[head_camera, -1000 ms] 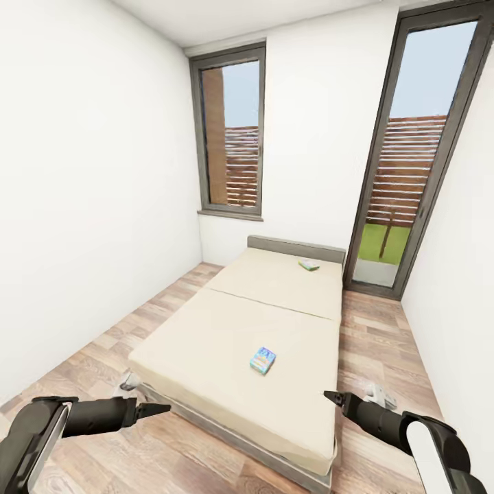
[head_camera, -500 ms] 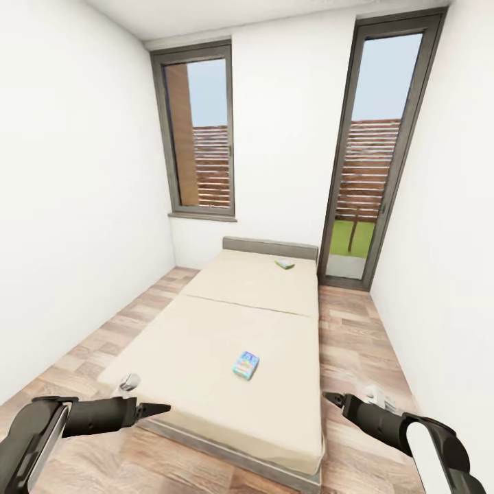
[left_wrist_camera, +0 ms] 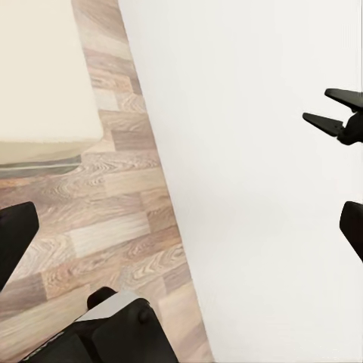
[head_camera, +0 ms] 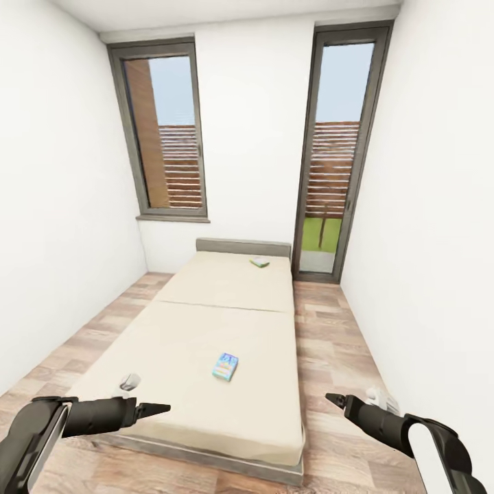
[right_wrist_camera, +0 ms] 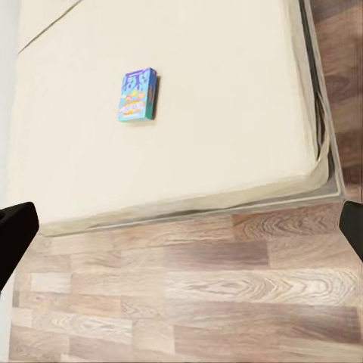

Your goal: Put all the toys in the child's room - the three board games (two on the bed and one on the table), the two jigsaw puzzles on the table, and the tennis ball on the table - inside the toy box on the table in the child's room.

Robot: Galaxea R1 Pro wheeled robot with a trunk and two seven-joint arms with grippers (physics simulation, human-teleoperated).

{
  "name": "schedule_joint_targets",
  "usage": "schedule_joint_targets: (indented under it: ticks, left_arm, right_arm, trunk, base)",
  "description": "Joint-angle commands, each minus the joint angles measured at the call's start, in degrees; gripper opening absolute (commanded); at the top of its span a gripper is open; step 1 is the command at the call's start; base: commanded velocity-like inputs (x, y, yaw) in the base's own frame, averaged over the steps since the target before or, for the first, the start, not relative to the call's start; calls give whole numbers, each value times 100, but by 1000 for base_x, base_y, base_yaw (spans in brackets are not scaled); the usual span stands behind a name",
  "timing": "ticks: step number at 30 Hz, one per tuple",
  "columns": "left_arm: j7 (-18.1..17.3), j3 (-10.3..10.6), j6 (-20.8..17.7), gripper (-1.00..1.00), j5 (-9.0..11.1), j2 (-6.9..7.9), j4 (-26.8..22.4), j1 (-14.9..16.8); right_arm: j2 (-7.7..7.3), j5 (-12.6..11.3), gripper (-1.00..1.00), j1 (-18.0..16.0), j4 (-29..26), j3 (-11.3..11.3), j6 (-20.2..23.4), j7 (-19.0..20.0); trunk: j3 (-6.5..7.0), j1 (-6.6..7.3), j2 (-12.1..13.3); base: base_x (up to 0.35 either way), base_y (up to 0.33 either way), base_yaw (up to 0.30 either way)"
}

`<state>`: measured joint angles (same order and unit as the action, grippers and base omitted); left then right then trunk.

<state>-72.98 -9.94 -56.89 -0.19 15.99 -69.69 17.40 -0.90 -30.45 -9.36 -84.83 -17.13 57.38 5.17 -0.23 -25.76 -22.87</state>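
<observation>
Lying flat on the near half of the low beige-mattressed bed [head_camera: 206,322] with its grey frame and headboard is a mostly blue rectangular board game box [head_camera: 225,366], well apart from a second flat, pale green-and-white game box [head_camera: 259,261] resting up at twelve o'clock, just before the headboard. In the right wrist view the blue box [right_wrist_camera: 138,94] sits on bare mattress [right_wrist_camera: 227,91], its long sides running along the bed's length, with wood-plank floor [right_wrist_camera: 189,295] beyond the bed's foot.

At seven o'clock in the head view the black left gripper [head_camera: 156,409] hangs over the bed's near corner, fingers drawn to a narrow point, though I cannot tell whether they meet. At five o'clock the black right gripper [head_camera: 332,398] hovers above the floor beside the bed; in the left wrist view it [left_wrist_camera: 327,107] shows its fingers slightly parted, holding nothing. Two tall dark-framed windows [head_camera: 161,134] stand in the white far wall.
</observation>
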Motion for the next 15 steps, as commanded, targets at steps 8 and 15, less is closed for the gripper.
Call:
schedule_joint_targets:
  ticks: [8, 15]
  left_arm:
    - [-23, -7, -59, 100, -6, 1, -1, 0]
    - [-10, -8, -55, 100, -7, 1, -1, 0]
  right_arm:
    - [2, 48, 100, -5, 45, -9, 28, 54]
    - [9, 54, 100, 0, 41, -9, -7, 54]
  trunk:
    - [-2, -2, -4]
    - [-2, -2, -4]
  base:
    - [1, 45, -279]
    - [92, 164, -260]
